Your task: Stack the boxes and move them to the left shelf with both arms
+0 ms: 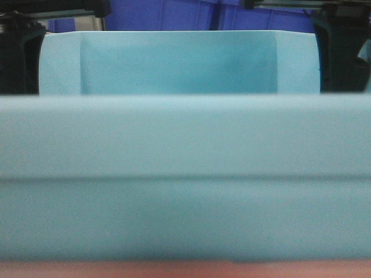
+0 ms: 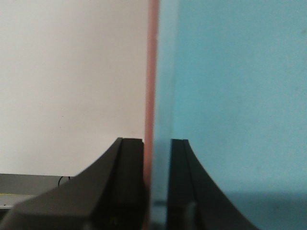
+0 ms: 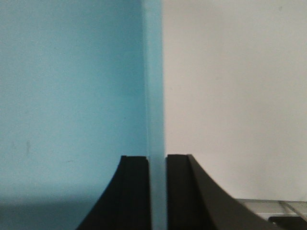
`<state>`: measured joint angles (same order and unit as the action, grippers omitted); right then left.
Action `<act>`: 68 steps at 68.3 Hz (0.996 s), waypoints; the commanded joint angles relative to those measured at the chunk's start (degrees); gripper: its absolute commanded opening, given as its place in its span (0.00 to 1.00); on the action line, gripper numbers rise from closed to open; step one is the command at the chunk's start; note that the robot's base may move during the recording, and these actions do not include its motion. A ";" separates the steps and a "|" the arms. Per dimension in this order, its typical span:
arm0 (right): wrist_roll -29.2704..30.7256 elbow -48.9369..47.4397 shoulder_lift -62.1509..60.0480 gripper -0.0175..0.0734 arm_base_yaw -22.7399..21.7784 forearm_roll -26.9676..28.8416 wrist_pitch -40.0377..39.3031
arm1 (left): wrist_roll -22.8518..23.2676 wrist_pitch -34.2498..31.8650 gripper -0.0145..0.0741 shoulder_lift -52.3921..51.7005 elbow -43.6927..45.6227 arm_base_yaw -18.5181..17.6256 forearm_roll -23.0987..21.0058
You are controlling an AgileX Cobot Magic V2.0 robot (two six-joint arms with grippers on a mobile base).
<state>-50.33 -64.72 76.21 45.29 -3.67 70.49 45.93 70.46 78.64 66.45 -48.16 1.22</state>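
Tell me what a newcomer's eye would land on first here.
The light blue box fills the whole front view, with a strip of the pink box under it. In each wrist view a black end effector pinches a box wall: the left end effector over blue and pink edges, the right end effector over blue.

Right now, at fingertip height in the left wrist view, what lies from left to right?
Pale backdrop → left end effector's outer finger → pink box wall → blue box wall → inner finger → blue box again.
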 commanded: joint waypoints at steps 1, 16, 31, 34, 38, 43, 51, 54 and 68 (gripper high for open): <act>0.02 -1.52 -2.35 0.27 0.01 -2.08 -0.78 | 0.64 6.39 0.15 -2.34 1.64 -0.59 0.71; 0.02 -1.52 -2.35 0.27 0.01 -2.08 -0.78 | 0.64 6.39 0.15 -2.34 1.64 -0.59 0.71; 0.02 -1.52 -2.35 0.27 0.01 -2.08 -0.78 | 0.64 6.39 0.15 -2.34 1.64 -0.59 0.71; 0.02 -1.52 -2.35 0.27 0.01 -2.08 -0.78 | 0.64 6.39 0.15 -2.34 1.64 -0.59 0.71; 0.02 -1.52 -2.35 0.27 0.01 -2.08 -0.78 | 0.64 6.39 0.15 -2.34 1.64 -0.59 0.71; 0.02 -1.52 -2.35 0.27 0.01 -2.08 -0.78 | 0.64 6.39 0.15 -2.34 1.64 -0.59 0.71; 0.02 -1.52 -2.35 0.27 0.01 -2.08 -0.78 | 0.64 6.39 0.15 -2.34 1.64 -0.59 0.71; 0.02 -1.52 -2.35 0.27 0.01 -2.08 -0.78 | 0.64 6.39 0.15 -2.34 1.64 -0.59 0.71; 0.02 -1.52 -2.35 0.27 0.01 -2.08 -0.78 | 0.64 6.39 0.15 -2.34 1.64 -0.59 0.71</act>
<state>-50.33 -64.72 76.21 45.29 -3.79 70.14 46.01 70.33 78.64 66.45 -48.16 1.32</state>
